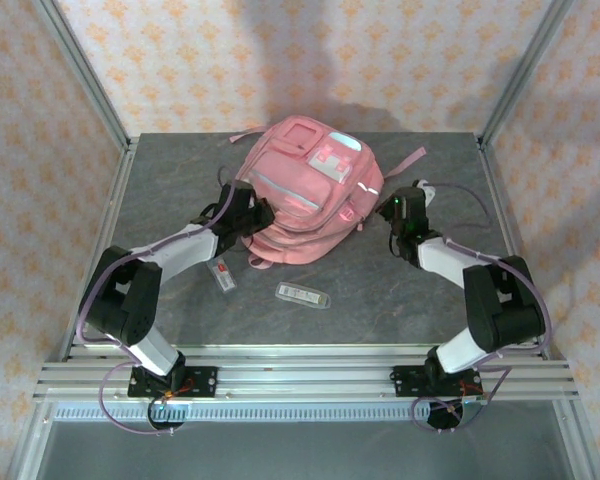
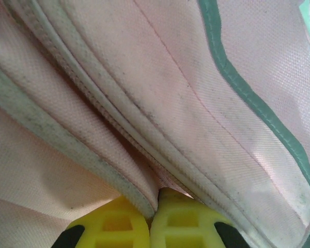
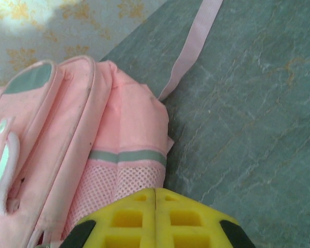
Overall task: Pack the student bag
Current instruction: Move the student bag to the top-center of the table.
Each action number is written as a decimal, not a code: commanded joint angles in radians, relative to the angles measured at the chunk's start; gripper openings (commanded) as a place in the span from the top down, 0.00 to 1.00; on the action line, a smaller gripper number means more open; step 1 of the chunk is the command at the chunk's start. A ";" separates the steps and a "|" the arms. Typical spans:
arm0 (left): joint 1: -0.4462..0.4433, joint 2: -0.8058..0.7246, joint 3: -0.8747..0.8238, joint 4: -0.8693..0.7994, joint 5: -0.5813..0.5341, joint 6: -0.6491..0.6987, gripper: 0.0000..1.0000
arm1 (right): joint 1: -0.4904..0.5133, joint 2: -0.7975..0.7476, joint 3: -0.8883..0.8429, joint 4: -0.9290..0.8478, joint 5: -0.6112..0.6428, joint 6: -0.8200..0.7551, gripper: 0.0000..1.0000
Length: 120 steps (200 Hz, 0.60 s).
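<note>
The student bag (image 1: 305, 190), a large pink backpack with a light blue-and-white front patch, lies in the middle of the table. My left gripper (image 1: 257, 214) is at its left side. In the left wrist view the yellow fingers (image 2: 181, 217) of the left gripper (image 2: 156, 199) are shut on a piped seam fold of the student bag (image 2: 170, 77). My right gripper (image 1: 385, 206) is at the bag's right side. In the right wrist view the right gripper (image 3: 155, 190) is shut with nothing between its fingers, just above the bag's mesh side pocket (image 3: 119, 181).
A small white card-like item with a red mark (image 1: 221, 275) and a clear oblong case (image 1: 303, 294) lie on the grey table (image 1: 380, 290) in front of the bag. A loose pink strap (image 3: 194, 46) trails over the table behind the bag. Metal frame posts (image 1: 90, 80) stand at the corners.
</note>
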 commanded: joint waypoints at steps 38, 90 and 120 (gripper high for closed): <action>0.112 -0.055 0.064 -0.099 -0.137 0.142 1.00 | 0.079 0.030 0.172 -0.045 -0.375 -0.122 0.74; 0.190 -0.112 0.081 -0.171 -0.269 0.209 0.97 | 0.199 0.202 0.434 -0.204 -0.535 -0.230 0.63; 0.190 -0.149 0.064 -0.176 -0.219 0.171 0.61 | 0.240 0.302 0.552 -0.281 -0.562 -0.235 0.61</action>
